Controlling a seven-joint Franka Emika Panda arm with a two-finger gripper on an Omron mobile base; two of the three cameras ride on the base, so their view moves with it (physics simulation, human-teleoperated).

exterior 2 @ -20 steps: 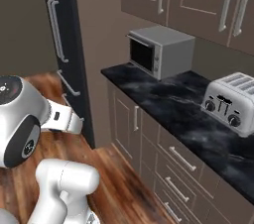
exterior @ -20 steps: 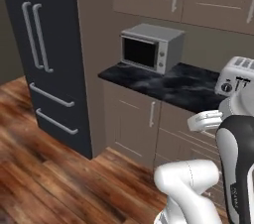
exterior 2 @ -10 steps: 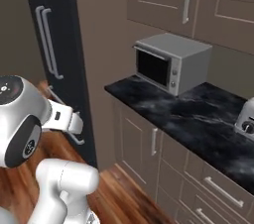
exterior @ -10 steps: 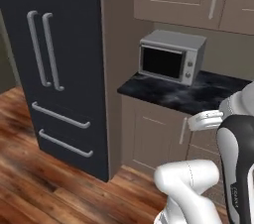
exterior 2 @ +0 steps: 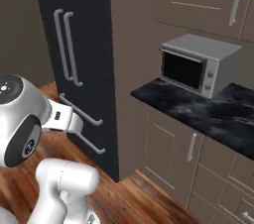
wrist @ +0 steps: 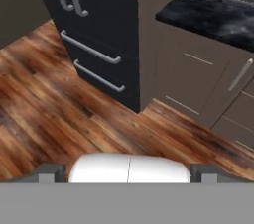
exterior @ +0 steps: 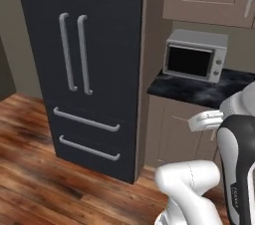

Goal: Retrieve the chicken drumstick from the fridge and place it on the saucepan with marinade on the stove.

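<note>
Left base view: fridge [exterior: 94, 64] doors closed, end effector [wrist: 128, 171] fingers apart and empty, drumstick retrieval not begun, everything left.

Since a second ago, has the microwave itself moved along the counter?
No. The microwave sits on the same end of the dark counter beside the fridge; the whole picture shifted because the base drove.

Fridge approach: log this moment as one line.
phase: approach | fridge: doors shut, drawers shut | gripper: open, empty, above wood floor | microwave: on counter right of fridge
</note>
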